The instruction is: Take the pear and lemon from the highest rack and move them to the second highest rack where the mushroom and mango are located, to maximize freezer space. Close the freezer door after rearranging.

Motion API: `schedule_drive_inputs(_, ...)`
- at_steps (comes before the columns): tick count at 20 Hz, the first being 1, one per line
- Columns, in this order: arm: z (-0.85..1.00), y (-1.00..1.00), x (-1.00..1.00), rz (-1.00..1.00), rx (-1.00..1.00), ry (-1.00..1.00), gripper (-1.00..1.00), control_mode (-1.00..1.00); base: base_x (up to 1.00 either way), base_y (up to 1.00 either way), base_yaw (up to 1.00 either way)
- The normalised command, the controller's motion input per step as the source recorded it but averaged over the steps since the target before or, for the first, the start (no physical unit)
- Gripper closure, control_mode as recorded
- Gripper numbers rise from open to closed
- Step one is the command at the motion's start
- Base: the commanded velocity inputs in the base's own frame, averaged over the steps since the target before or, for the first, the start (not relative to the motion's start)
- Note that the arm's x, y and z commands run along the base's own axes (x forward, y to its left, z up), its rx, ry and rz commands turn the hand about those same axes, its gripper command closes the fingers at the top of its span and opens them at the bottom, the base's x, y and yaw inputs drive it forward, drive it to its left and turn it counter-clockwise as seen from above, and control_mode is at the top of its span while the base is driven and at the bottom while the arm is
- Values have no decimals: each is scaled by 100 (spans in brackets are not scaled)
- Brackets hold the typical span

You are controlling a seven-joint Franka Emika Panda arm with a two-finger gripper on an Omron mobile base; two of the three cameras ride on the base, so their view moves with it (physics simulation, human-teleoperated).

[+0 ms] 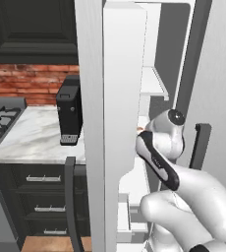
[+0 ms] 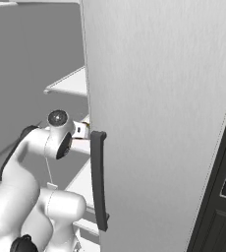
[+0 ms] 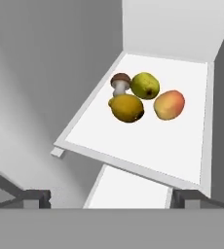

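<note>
Four pieces sit clustered on one white freezer shelf (image 3: 182, 146) — mushroom (image 3: 120, 82), pear (image 3: 145, 85), lemon (image 3: 127, 108), mango (image 3: 169, 104). The gripper (image 3: 106, 198) hangs above, fingers spread apart, empty. The freezer door (image 2: 164, 123) stands open — no readable writing.

— How many fruits do you count on that shelf (image 3: 192, 146)?
— Three: one lemon (image 3: 126, 108), one pear (image 3: 145, 85), one mango (image 3: 169, 104).
— Anything else with them?
— One mushroom (image 3: 120, 81). So you have four items there.
— And on the counter (image 1: 34, 135)?
— One black coffee machine (image 1: 69, 110).
— Doors?
— You see one freezer door (image 2: 164, 113), with one handle (image 2: 98, 179).
</note>
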Motion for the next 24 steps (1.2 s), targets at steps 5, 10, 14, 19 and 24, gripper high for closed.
schedule_drive_inputs(5, 41, 0, -72, 0, 0, 7, -100, -100, 0, 0, 0)
schedule_drive_inputs(10, 29, 0, -83, -1, 0, 9, -100, -100, 0, 0, 0)
schedule_drive_inputs(14, 21, -6, -92, -8, 4, 4, -100, -100, 0, 0, 0)
schedule_drive_inputs(19, 3, -24, -99, -14, 16, 0, -100, -100, 0, 0, 0)
schedule_drive_inputs(24, -10, -22, -98, -13, 15, 0, -100, -100, 0, 0, 0)
